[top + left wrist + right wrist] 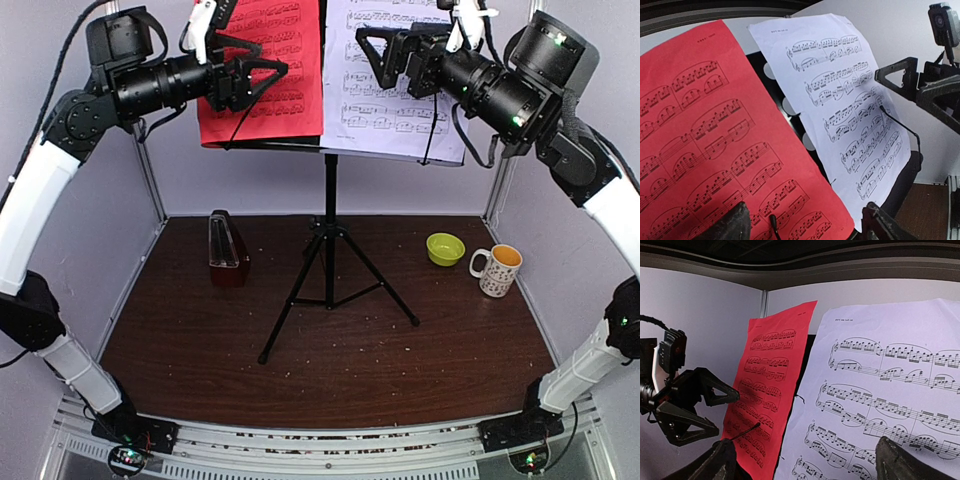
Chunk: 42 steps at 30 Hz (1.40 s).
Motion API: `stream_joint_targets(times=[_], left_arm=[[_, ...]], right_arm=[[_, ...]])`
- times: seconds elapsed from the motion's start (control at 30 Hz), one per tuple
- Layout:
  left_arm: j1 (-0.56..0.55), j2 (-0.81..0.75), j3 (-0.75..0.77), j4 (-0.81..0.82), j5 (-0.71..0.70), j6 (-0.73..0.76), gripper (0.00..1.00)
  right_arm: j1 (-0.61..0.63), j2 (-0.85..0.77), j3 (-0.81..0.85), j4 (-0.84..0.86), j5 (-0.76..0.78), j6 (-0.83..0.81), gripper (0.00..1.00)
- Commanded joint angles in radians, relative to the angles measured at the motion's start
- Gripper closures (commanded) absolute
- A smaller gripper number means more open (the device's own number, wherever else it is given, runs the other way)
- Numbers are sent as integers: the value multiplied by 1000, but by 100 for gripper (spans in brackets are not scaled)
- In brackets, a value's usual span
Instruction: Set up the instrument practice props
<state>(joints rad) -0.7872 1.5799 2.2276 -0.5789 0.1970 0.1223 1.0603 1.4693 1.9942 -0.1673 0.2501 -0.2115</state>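
- Stands upright on the dark wooden table (pixel 200 340): black tripod music stand (pixel 329 250), pole vertical, three legs splayed.
- Carries two sheets side by side on the stand's desk, both portrait, long axis running up and down, printed staves facing the arms.
- Left half of the stand's desk: red music sheet (pixel 285 70) (pixel 700 150) (pixel 770 390), lower edge sloping slightly.
- Right half of the stand's desk: white music sheet (pixel 390 100) (pixel 845 115) (pixel 890 390), with a strip of perforated desk (pixel 785 107) showing between the two pages.
- Left of the stand's legs, towards the back wall: red-brown pyramid metronome (pixel 226 240), upright under its clear cover, apex pointing up.
- Right of the stand's legs: small green bowl (pixel 445 248) and, just beside it, a spotted white mug (pixel 496 270).
- Hovers in front of the stand's red page: left gripper (pixel 275 82) (pixel 727 411), jaws spread, gripping nothing, pointing towards the stand's middle.
- Hovers in front of the stand's white page: right gripper (pixel 365 55), jaws spread wide, gripping nothing, pointing back at the left one.
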Motion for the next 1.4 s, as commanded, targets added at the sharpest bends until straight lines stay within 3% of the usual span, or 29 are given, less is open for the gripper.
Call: stream_joint_targets(times=[0.0,0.4,0.7,1.07,1.37], left_arm=[[9,-84,-40,49,-20,-17,20],[134,-253,-251,110,-73,-191,15],[301,-320,-391,159,43,-340,28],[414,-196,-283,278,204,-437,35],[452,-87,-183,316,242,-509,37]], right_arm=[[4,-52,-32,8,27,19,1],[4,-164,-152,11,58,63,0],[4,-203,-194,-15,66,78,0],[5,-223,-213,-28,66,90,1],[4,-240,-224,-35,74,83,1]])
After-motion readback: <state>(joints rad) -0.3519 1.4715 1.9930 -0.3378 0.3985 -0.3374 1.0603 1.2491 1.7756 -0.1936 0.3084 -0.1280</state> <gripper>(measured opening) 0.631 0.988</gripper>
